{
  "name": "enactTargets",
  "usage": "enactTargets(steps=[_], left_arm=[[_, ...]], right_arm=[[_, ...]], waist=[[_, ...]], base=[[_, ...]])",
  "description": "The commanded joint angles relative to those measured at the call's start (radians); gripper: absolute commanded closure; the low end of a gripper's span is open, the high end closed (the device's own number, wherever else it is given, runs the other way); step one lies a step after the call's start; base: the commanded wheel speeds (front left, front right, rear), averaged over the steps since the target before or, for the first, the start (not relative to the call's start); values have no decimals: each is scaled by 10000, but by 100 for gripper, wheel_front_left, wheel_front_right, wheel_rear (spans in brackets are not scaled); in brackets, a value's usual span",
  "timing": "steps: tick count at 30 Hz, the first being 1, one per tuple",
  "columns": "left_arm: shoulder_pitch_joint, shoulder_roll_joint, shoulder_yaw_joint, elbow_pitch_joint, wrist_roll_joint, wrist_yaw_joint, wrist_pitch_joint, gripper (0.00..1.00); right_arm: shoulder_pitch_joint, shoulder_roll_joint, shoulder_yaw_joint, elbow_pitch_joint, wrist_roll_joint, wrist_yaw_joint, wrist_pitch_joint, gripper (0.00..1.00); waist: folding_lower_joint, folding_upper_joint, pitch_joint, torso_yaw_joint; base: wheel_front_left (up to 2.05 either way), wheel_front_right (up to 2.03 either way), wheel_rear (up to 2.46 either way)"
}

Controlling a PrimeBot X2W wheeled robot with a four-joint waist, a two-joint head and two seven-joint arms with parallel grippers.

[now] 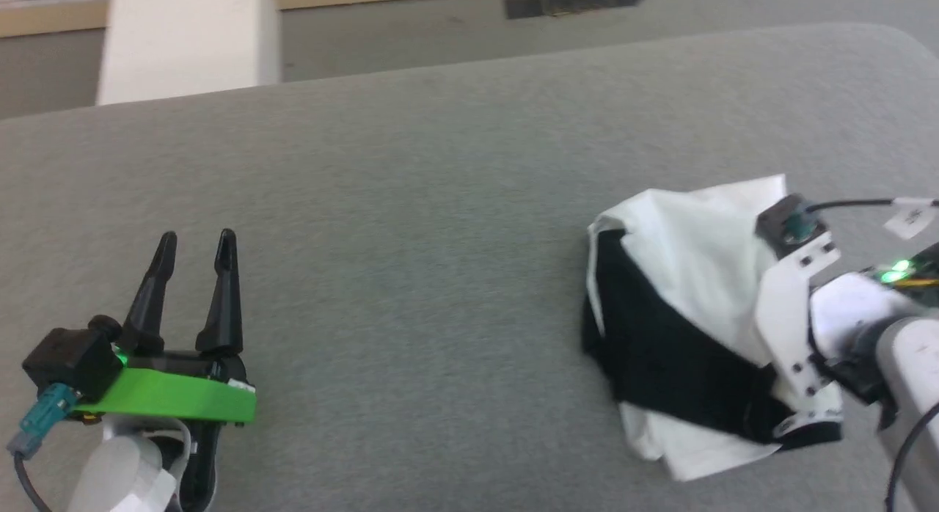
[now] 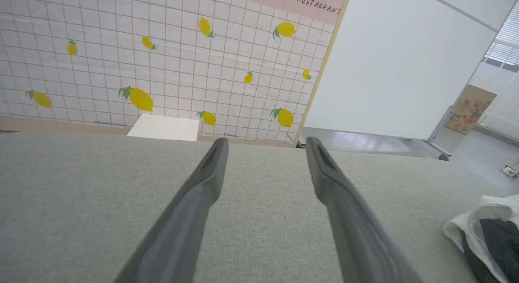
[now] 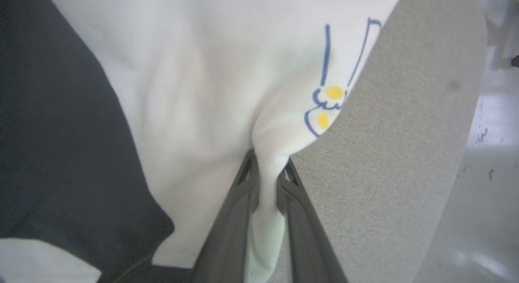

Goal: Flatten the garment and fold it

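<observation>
The garment [image 1: 689, 314], white with black panels, lies crumpled in a heap at the right of the grey table [image 1: 411, 277]. In the right wrist view my right gripper [image 3: 267, 165] is shut on a pinched fold of the garment's white cloth [image 3: 202, 92], beside a small blue and yellow print. In the head view the right arm's wrist covers the heap's right side and hides its fingers. My left gripper [image 1: 196, 242] stands open over bare table at the lower left, far from the heap. The left wrist view shows its spread fingers [image 2: 211, 169] and the garment's edge [image 2: 486, 230] at lower right.
The table's far edge runs across the top of the head view, with floor and a white post [image 1: 187, 39] beyond. A lemon-patterned wall [image 2: 162, 60] and a white panel [image 2: 397, 64] stand behind the table. The table's right edge [image 3: 466, 112] lies close to the right gripper.
</observation>
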Motion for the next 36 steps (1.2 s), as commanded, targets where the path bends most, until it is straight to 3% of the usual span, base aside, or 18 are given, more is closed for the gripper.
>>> enactTargets(steps=[1, 8, 13, 19, 29, 31, 36], left_arm=[[-191, 179, 8, -95, 65, -38, -32, 0], [-352, 795, 324, -814, 71, 7, 226, 0], [-319, 1233, 695, -1469, 51, 129, 499, 0], [-167, 1721, 1253, -2361, -131, 269, 881, 0], [294, 2359, 1793, -3567, -98, 568, 1688, 0], [345, 2391, 1831, -3659, -119, 596, 1747, 0], [441, 2424, 1829, -3634, -169, 605, 1796, 0]], right_arm=[[-251, -137, -146, -5, 40, -19, 23, 100], [-892, -1078, -1136, 424, -376, -19, -164, 100], [-1302, -1308, -2079, 872, -944, -19, -313, 100], [-1969, -988, -3291, 1540, -1611, -19, -678, 100], [-2771, 546, -5642, 1993, -3440, -19, -1433, 100], [-2828, 782, -5812, 1928, -3812, -19, -1741, 0], [-3104, 943, -5911, 1870, -4033, -19, -2417, 0]], waist=[[0, 0, 795, -1577], [0, 0, 1930, -1994], [0, 0, 2678, -2010], [0, 0, 3452, -2133], [0, 0, 3997, -2459], [0, 0, 4011, -2502], [0, 0, 3864, -2588]], base=[[0, 0, 0], [0, 0, 0], [0, 0, 0], [0, 0, 0], [0, 0, 0], [0, 0, 0], [0, 0, 0]])
